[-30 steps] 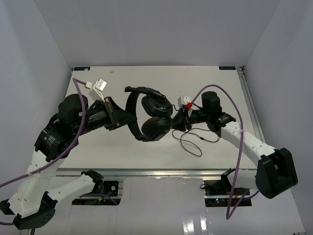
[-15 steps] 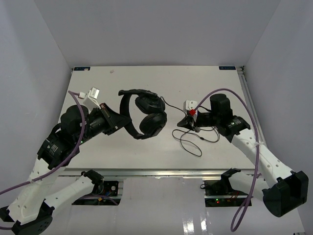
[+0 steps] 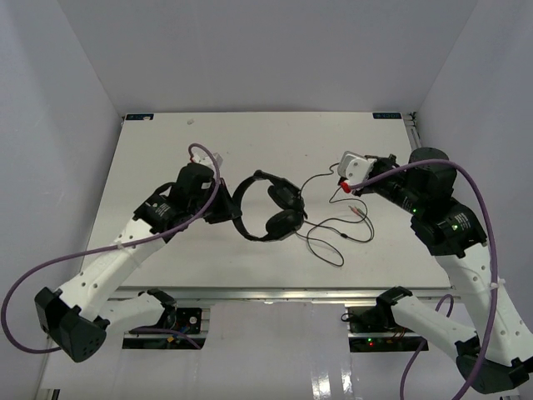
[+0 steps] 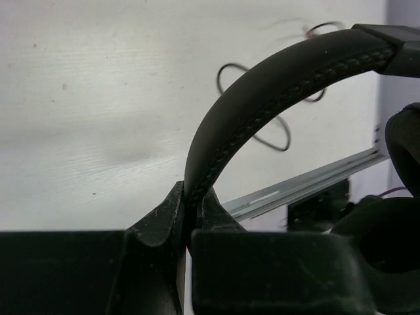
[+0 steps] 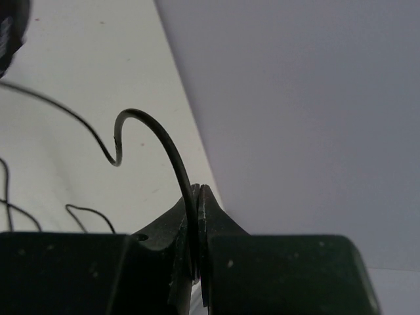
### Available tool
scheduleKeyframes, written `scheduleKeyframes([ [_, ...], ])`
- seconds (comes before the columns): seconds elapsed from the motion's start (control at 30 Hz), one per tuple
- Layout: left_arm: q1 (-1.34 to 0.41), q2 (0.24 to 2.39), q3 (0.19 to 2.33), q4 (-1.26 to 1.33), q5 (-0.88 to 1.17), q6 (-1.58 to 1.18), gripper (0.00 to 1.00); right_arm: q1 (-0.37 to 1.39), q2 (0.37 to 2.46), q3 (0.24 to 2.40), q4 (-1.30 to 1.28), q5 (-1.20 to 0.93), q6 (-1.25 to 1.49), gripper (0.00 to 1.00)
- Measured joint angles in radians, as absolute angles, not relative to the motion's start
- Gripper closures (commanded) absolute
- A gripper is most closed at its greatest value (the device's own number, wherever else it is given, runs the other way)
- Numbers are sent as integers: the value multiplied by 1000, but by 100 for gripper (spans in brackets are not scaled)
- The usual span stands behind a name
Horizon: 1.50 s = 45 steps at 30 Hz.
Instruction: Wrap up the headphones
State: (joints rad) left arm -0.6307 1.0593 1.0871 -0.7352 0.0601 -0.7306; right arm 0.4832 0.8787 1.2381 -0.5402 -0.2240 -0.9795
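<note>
The black headphones (image 3: 271, 210) hang just above the white table (image 3: 166, 150), mid-table. My left gripper (image 3: 226, 207) is shut on the arched headband (image 4: 275, 92), which rises from between its fingertips (image 4: 190, 211); one earcup (image 4: 394, 243) shows at the right of the left wrist view. The thin black cord (image 3: 321, 177) runs from the earcups to my right gripper (image 3: 342, 185), raised at the right. In the right wrist view that gripper (image 5: 199, 197) is shut on the cord (image 5: 154, 128), which arcs up out of the jaws. Slack cord (image 3: 331, 240) loops on the table, with pinkish plugs (image 3: 358, 210).
Thick purple cables (image 3: 466, 179) trail over both arms. A metal rail (image 3: 275, 292) lines the near table edge, and another rail (image 3: 420, 167) runs along the right side. Grey walls close in the table on three sides.
My right gripper has shut on the cord and drawn back to the right, away from the earcups. The left arm has carried the headphones a little right and turned them.
</note>
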Motion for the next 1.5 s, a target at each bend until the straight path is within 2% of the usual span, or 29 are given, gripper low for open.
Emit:
scheduleKeyframes([
  [0.23,-653,1182,1042,-759,149,-576,100,536,952,1338,-469,-154,-1056,92],
  [0.53,-783,1242,1043,-752,235,-474,100,803,1068,1335,-315,-4,-1089,92],
  [0.8,-848,1273,1043,-731,241,-459,100,820,1176,1394,-226,73,-1050,92],
  [1.5,-878,1249,1026,-639,246,-482,100,873,1241,1248,-112,220,-880,92],
])
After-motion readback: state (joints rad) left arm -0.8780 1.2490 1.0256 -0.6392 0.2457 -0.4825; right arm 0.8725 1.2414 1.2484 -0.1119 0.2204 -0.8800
